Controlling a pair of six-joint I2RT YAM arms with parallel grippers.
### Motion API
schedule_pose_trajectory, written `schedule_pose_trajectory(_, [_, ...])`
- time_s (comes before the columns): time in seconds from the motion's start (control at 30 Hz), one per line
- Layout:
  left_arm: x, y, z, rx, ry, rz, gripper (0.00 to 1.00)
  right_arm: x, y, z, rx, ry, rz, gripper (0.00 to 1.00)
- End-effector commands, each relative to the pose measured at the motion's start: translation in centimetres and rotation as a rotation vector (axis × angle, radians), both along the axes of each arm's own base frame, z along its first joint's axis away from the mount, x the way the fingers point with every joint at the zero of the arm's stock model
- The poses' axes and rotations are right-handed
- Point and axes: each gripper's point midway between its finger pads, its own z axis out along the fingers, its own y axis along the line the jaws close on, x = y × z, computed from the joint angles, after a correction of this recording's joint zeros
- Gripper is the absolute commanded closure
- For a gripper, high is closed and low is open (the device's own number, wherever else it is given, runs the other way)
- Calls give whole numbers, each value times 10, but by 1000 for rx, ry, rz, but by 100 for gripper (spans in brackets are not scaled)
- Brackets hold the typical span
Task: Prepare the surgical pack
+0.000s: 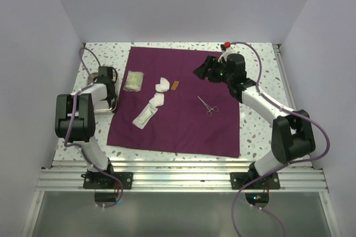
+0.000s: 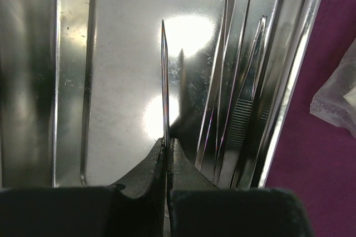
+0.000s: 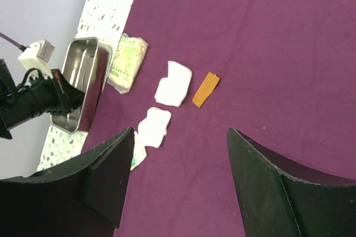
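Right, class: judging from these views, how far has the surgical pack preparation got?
Done: the purple cloth lies spread flat, with gauze, packets and forceps on it. In hand: the left pincer is shut on a thin instrument over the steel tray; the right pincer hovers open. Left: nothing is wrapped yet.

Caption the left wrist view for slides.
Left gripper, jaws shut on a thin metal instrument, facing the steel tray; tweezers inside, purple cloth at right.

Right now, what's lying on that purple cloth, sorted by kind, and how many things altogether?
Gauze pads: 2
Packets: 2
Orange strip: 1
Scissor-like metal clamp: 1
Total: 6 things on the purple cloth
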Motion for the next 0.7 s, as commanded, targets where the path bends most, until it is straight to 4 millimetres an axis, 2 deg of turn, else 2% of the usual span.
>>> schedule_pose_trajectory(0.0, [19,3,6,-7,-48,9,97,7,2,10,4,-48,18,29])
schedule_pose_trajectory(0.13, [21,1,-3,-29,-33,21,95,8,3,7,-2,-44,23,30])
schedule_pose_trajectory(0.17, [21,1,-5,-41,-29,26,87,8,2,8,-3,-44,22,30])
schedule_pose_trajectory(0.3, [20,-6,-7,-104,-53,3,78,8,1,6,-12,-43,21,30])
schedule_pose_trajectory(0.47, [20,-6,4,-118,-90,-14,70,10,0,1,-33,-30,24,30])
schedule_pose_trajectory(0.67, [13,-2,29,-119,-159,14,69,9,-6,-9,-103,-1,28,30])
